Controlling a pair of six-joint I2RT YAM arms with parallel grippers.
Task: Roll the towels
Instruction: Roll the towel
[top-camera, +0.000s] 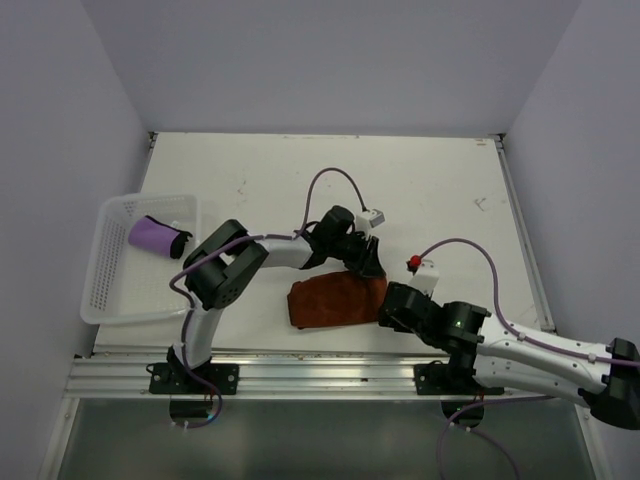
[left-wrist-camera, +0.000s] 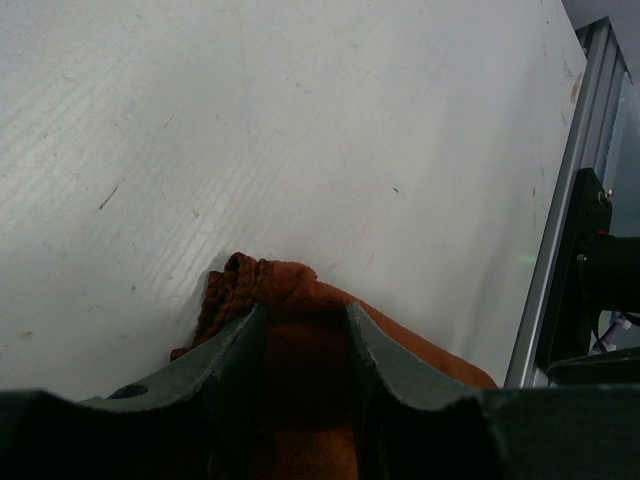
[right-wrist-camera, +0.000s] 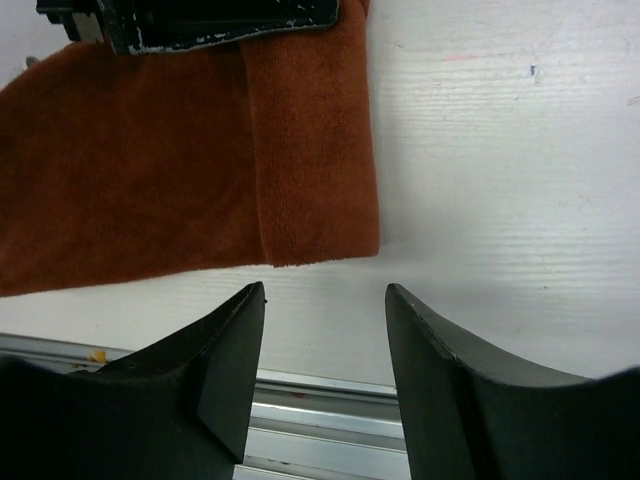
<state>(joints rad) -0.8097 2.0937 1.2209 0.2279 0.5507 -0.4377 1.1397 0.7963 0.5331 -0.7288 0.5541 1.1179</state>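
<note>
While left claw (left-wrist-camera: 304, 312) tight on rust towel (right-wrist-camera: 180, 150), right claw (right-wrist-camera: 325, 295) open, empty; basket (top-camera: 102, 275) well apart.

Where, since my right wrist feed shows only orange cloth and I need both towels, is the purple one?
Observer: The purple towel lies rolled up inside the white basket at the table's left side.
Operator: And what is the left gripper doing?
Observer: The left gripper sits on the orange towel at its far right corner, with a finger on either side of a bunched fold. I cannot tell whether it is pinching the cloth.
</note>
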